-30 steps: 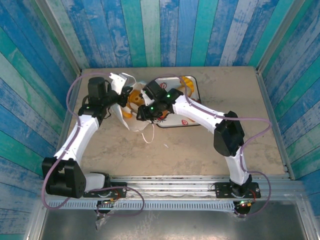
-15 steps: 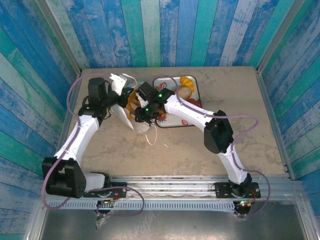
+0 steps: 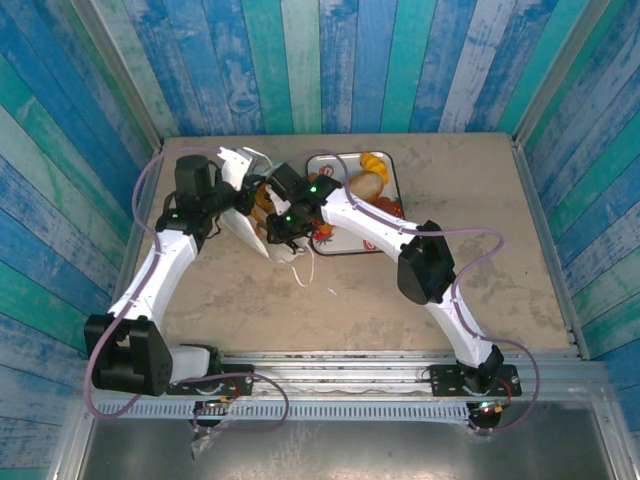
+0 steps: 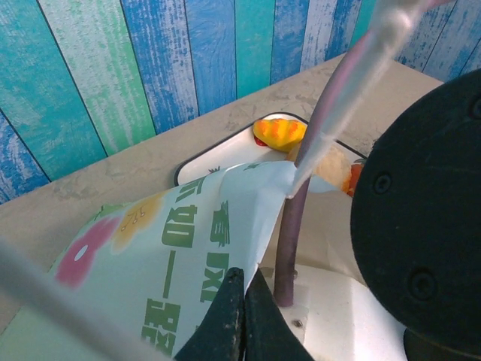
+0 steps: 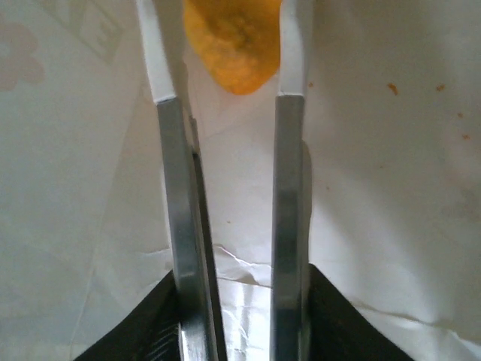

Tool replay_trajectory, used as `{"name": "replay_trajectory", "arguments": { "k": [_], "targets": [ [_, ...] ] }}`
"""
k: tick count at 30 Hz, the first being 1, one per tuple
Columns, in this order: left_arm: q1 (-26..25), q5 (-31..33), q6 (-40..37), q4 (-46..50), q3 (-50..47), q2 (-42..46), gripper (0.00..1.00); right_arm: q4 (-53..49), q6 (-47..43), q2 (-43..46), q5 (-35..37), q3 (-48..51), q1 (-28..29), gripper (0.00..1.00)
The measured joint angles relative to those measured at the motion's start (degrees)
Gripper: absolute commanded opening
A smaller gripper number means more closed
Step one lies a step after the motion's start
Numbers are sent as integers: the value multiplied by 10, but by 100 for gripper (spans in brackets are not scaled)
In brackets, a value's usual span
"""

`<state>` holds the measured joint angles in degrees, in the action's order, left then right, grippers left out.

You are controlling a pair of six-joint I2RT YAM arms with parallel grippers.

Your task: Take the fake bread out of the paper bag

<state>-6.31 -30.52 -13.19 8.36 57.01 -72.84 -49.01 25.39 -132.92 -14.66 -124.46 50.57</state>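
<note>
1. The fake bread (image 5: 237,45) you are after is a yellow-orange piece deep inside the paper bag (image 4: 173,256); it lies between the white tips of the metal tongs (image 5: 289,226); whether the tips already press it, you cannot tell.
2. The bag lies at 9 o'clock of the tray (image 4: 218,154); other pieces (image 3: 365,185) already rest on that tray.
3. Your right gripper (image 5: 242,308) is clamped on the tongs' arms and has just squeezed them narrower than a second ago; in that second the right arm has also sunk a little lower at the bag's mouth.
4. Your left gripper (image 4: 242,316) is pressed together, pinching the bag's paper edge and holding the mouth up.
5. So the reach looks done and the pinch is forming; the next move is probably a draw back toward 3 o'clock; a glossy piece may slip if the squeeze is light.
</note>
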Motion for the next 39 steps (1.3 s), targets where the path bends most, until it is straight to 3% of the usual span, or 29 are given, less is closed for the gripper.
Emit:
{"name": "replay_trajectory", "arguments": {
  "k": [12,26,39],
  "targets": [
    [-1,-3,21,-31,-17,0,0,12,-6,47,23,57,0,7],
    [-2,69,52,-65,-23,0,0,51,7,182,31,174,-1,5],
    [-3,144,91,-83,-35,0,0,97,23,262,-41,272,-9,4]
  ]
}}
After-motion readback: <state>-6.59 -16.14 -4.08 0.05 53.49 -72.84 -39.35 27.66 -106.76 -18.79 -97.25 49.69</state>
